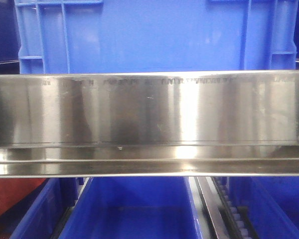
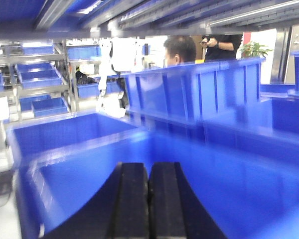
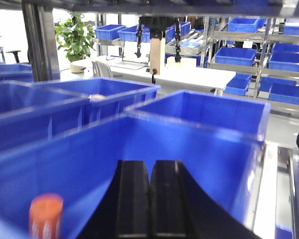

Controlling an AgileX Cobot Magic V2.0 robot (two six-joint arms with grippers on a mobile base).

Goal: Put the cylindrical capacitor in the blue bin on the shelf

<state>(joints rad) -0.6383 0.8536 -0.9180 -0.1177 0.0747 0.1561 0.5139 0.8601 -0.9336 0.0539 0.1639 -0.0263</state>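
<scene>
The shelf's brushed-metal front rail (image 1: 149, 114) fills the middle of the front view. A blue bin (image 1: 154, 35) stands on the tier above it and more blue bins (image 1: 134, 209) sit below. My left gripper (image 2: 149, 169) is shut with nothing between its black fingers, and it hangs over the inside of a blue bin (image 2: 89, 169). My right gripper (image 3: 152, 167) is also shut and empty, over another blue bin (image 3: 79, 169). The cylindrical capacitor is not in view. Neither gripper shows in the front view.
An orange rounded object (image 3: 46, 214) stands in the bin at the lower left of the right wrist view. Neighbouring blue bins (image 3: 199, 112) crowd both wrist views. A metal roller rail (image 1: 214, 209) runs between the lower bins. A person (image 2: 179, 50) stands beyond the racks.
</scene>
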